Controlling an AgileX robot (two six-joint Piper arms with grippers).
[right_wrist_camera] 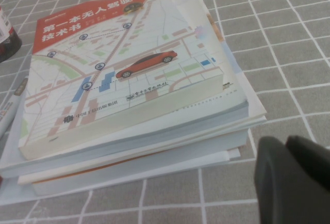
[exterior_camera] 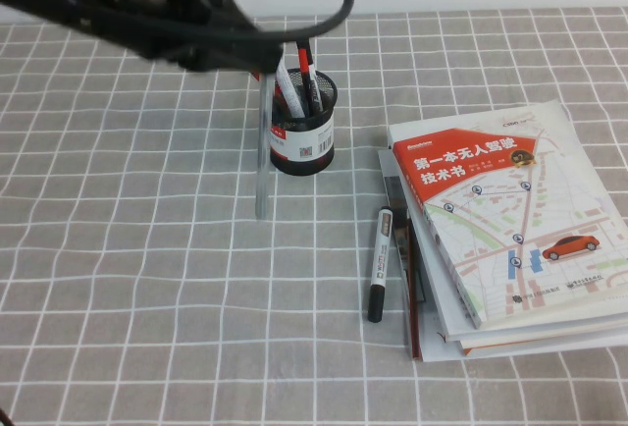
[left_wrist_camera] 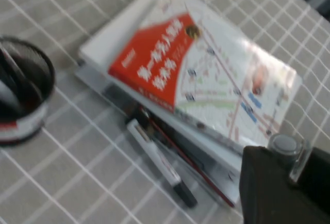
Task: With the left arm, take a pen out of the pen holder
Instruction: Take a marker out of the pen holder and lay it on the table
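Grey checked cloth covers the whole table. Closest to the robot, the right gripper sits low over it, just off the near corner of the stack of books. Only its dark body shows in the right wrist view, so I cannot tell whether it is open or closed. It seems parked there to stay out of a job given to the other arm. Just beside the stack, on its left, a black-and-white marker lies flat on the cloth and looks to play no part in the task. Further back a clear, greyish pen hangs almost upright just beside the black mesh pen holder, on the holder's left and fully outside its rim. It hangs that way because the left gripper is closed on its top end; in the left wrist view the grey cap sits clamped between the fingers. From these views it is not clear if the lower tip is touching the cloth or is above it. The holder stands upright with a red-capped marker and other pens leaning inside. A grip at the very top probably let this pen come straight up past them. The arm reaches in from the far left, above the holder. By my reading the pen is out, and all that remains is to carry it clear or lay it down.
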